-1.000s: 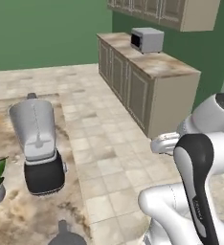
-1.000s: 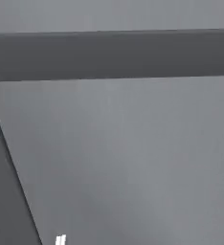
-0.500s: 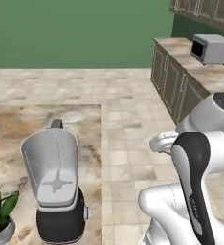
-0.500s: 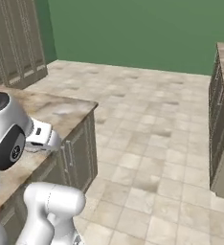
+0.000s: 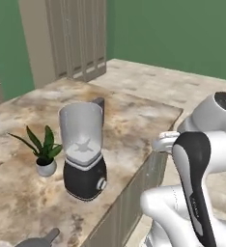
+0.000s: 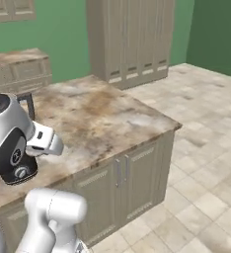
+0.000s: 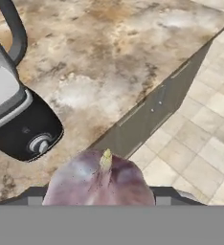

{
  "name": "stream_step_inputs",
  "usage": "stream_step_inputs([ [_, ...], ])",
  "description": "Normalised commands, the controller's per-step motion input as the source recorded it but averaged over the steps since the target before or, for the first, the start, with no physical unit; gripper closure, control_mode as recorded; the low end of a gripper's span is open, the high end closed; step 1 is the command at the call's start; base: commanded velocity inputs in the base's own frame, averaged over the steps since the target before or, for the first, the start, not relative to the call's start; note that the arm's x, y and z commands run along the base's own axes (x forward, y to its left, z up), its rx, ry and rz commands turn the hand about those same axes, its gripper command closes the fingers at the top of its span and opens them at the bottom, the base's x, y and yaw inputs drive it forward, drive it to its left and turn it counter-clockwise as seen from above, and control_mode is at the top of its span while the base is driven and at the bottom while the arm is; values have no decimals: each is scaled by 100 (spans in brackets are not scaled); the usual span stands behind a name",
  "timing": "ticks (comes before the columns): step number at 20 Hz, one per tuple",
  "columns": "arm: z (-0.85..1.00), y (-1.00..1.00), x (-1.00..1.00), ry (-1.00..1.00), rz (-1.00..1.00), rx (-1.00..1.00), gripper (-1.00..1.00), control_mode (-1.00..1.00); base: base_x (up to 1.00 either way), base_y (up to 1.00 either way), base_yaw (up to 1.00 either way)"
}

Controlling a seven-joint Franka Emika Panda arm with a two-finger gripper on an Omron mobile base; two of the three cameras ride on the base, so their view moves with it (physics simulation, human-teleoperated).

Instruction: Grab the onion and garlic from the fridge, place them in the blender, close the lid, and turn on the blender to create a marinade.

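Note:
The garlic point(image 7: 100, 179), a pale pinkish-purple bulb with a pointed tip, sits low in the hand view with my gripper point(image 7: 102, 192) shut on it, dark fingers point(image 7: 167, 192) at its sides. The blender point(image 5: 83, 157) stands on the marble counter point(image 5: 134, 116), its clear jar open-topped on a black base with a knob point(image 7: 39, 142). The garlic hangs above the counter's edge, right of the blender base point(image 7: 25, 134). The dark lid point(image 5: 36, 239) lies on the counter in front of the blender. The onion and the fridge are out of view.
A small potted plant point(image 5: 44, 152) stands left of the blender. Tall beige cabinets point(image 6: 130, 39) line the green back wall. Tiled floor point(image 6: 201, 163) lies beyond the counter's edge. The robot's white arm point(image 5: 197, 178) rises at the counter's side.
The whole picture has swung round as the base moved: the blender and counter now sit nearer centre, with tall cabinets behind. The gripper's hold looks the same.

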Motion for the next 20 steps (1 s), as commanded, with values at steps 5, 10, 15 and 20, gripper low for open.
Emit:
stream_step_inputs([
  [5, 0, 0, 0, 0, 0, 0, 100, 100, 19, -39, 88],
  [10, 0, 0, 0, 0, 0, 0, 100, 100, 40, -46, 79],
  [15, 59, 23, 37, -14, 19, -5, 100, -100, 26, -5, 23],
  [20, 100, 50, 92, -11, 26, -6, 100, -100, 0, 0, 0],
])
